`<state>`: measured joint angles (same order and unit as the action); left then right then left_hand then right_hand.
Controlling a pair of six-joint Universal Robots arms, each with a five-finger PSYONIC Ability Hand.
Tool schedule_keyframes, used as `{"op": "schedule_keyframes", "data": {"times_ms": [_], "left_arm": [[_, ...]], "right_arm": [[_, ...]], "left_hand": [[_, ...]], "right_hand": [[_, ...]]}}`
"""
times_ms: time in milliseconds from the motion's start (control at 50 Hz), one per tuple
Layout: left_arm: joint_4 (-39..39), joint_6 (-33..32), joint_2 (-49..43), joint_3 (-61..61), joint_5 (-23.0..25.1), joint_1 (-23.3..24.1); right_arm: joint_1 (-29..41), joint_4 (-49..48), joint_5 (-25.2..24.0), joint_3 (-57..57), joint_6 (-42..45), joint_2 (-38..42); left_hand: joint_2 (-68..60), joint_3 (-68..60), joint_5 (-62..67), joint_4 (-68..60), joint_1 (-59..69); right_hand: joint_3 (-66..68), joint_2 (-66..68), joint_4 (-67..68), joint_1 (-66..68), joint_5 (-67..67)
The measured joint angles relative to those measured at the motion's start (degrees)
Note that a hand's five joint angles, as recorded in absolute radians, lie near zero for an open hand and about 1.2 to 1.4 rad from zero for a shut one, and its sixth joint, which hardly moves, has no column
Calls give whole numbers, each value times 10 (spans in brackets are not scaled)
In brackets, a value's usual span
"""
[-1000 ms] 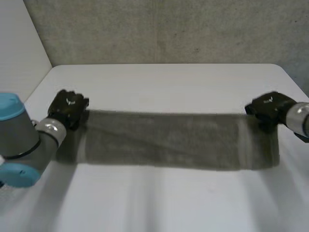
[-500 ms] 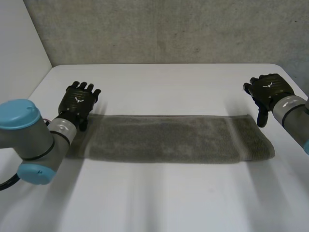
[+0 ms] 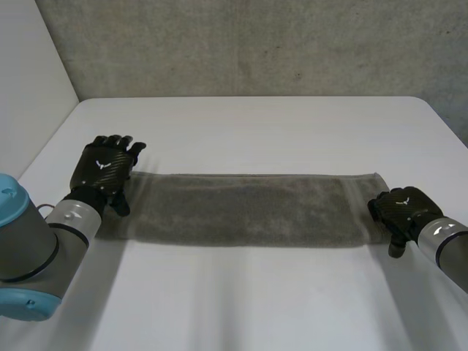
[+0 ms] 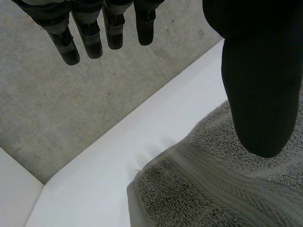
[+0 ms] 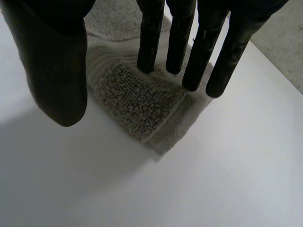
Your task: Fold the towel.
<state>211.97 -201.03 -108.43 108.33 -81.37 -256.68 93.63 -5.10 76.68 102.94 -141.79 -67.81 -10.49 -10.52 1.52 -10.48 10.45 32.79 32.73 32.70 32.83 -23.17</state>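
The towel (image 3: 248, 208) lies flat on the table (image 3: 256, 124), left hand (image 3: 106, 167) and right hand (image 3: 401, 208) over its ends. Fingers straight on both, gripping nothing. Right end's partly hidden.

Wordless white emblems (image 3: 102, 164) mark left robot hand (image 3: 111, 174) and right robot hand (image 3: 399, 210).

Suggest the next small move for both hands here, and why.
Probably lower both hands and pinch the short ends of the grey terry towel. It lies flat as a long strip on the white table; the left hand is open over one end, the right hand open with straight fingers over the other end's corner, neither gripping cloth.
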Motion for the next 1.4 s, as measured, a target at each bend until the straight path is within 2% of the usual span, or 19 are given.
{"op": "schedule_keyframes", "data": {"times_ms": [60, 160, 380, 500, 580, 660, 780, 880, 1000, 1060, 1080, 1100, 1120, 1140, 1180, 1260, 1400], "left_arm": [[0, 3, -1, 0, 0, -1], [-1, 3, -1, 3, 0, 0], [-1, 1, 8, 10, -1, 3], [-1, 2, 23, 13, -2, 3], [-2, 3, 31, 13, -2, 3], [-1, 3, 38, 10, -2, 5], [-1, 4, 45, 2, -1, 13], [0, 4, 47, -3, -1, 30], [3, 4, 41, -7, -1, 53], [7, 4, 33, -11, -1, 66], [10, 4, 28, -14, -1, 73], [11, 4, 25, -16, -1, 76], [15, 5, 20, -20, -2, 82], [18, 7, 14, -25, -2, 88], [22, 11, 5, -33, -2, 98], [29, 29, -18, -55, -5, 121], [32, 73, -64, -96, -24, 162]], "right_arm": [[-4, -23, -2, -2, 0, 17], [-13, -58, -1, -14, 0, 41], [-66, -81, 18, -37, 22, 22], [-126, -63, 54, -65, 143, 0], [-118, -57, 77, -93, 192, -14], [-48, -56, 87, -129, 173, -29], [145, -75, 82, -179, 100, -15], [315, -100, 66, -206, 76, 60], [414, -111, 56, -209, 75, 141], [429, -120, 56, -202, 71, 150], [428, -126, 57, -196, 66, 144], [426, -129, 58, -192, 62, 138], [419, -138, 59, -181, 52, 122], [412, -145, 60, -171, 42, 107], [395, -155, 62, -152, 25, 80], [337, -166, 66, -100, -21, 18], [233, -151, 64, -16, -92, -31]], "left_hand": [[0, 0, 0, 0, 0], [0, 0, 0, 0, 0], [0, 0, 0, 0, 0], [0, 0, 0, 0, 0], [0, 0, 0, 0, 0], [0, 0, 0, 0, 0], [0, 0, 0, 0, 0], [0, 0, 0, 0, 0], [0, 0, 0, 0, 0], [0, 0, 0, 0, 0], [0, 0, 0, 0, 0], [0, 0, 0, 0, 0], [0, 0, 0, 0, 0], [0, 0, 0, 0, 0], [0, 0, 0, 0, 0], [-6, -6, 0, -5, 7], [-11, -11, 2, -11, 12]], "right_hand": [[67, 72, 67, 72, -66], [405, 414, 410, 406, -406], [438, 430, 440, 427, -429], [438, 430, 440, 428, -431], [438, 430, 440, 429, -431], [438, 430, 440, 430, -431], [445, 430, 440, 431, -431], [445, 430, 440, 431, -431], [445, 430, 440, 432, -431], [224, 207, 219, 213, -204], [112, 88, 104, 94, -82], [65, 40, 67, 46, -44], [-59, -84, -66, -76, 98], [-135, -149, -138, -148, 167], [-185, -187, -178, -185, 198], [-188, -187, -178, -195, 197], [-188, -187, -178, -195, 197]]}}
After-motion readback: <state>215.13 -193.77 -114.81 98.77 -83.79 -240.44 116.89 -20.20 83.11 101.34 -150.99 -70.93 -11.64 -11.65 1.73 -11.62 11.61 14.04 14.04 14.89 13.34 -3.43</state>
